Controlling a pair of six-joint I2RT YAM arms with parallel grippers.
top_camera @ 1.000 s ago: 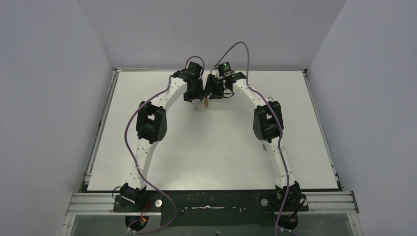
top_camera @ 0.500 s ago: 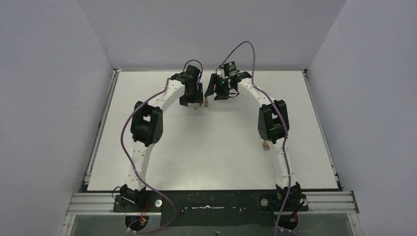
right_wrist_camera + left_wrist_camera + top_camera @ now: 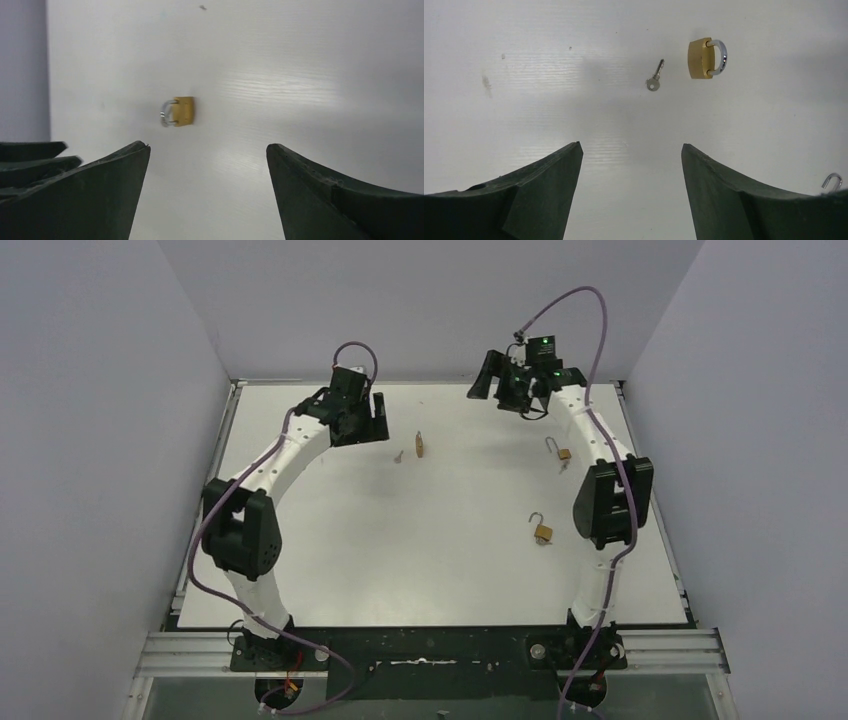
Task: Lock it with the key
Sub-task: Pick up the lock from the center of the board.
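Looking down from the top camera, we get the whole layout. A small brass padlock [image 3: 420, 445] sits toward the far middle of the white table [image 3: 400, 560], and the key [image 3: 398, 455] lies just left of it, near but not touching. The left gripper [image 3: 372, 425] hangs further left of that padlock. The right gripper [image 3: 490, 385] is off to its right and further back, well apart. Only this view shows the two spare locks to the right of the padlock, one [image 3: 560, 452] further back and one [image 3: 541, 531] closer to the arm bases. Both have their shackles swung open.

The left wrist camera is where the detail is. The padlock [image 3: 702, 58] has a blocky, rectangular brass body and a shiny curved chrome shackle, seated shut. The key [image 3: 654, 80] is thin and silvery with a round head and a hole in it. The tabletop has a faint streaky grain and a couple of dark specks. A stray chrome hook [image 3: 833, 181] pokes out at the lower right edge. The fingers [image 3: 539, 200] are matte dark green wedges, and the jaws are spread wide with nothing in them.

The right wrist camera is blurry. We see a brass lock [image 3: 179, 111] on the table and a lilac wall [image 3: 22, 70] at the left, and we can't tell which lock it is. The jaws there are also wide apart and holding nothing.
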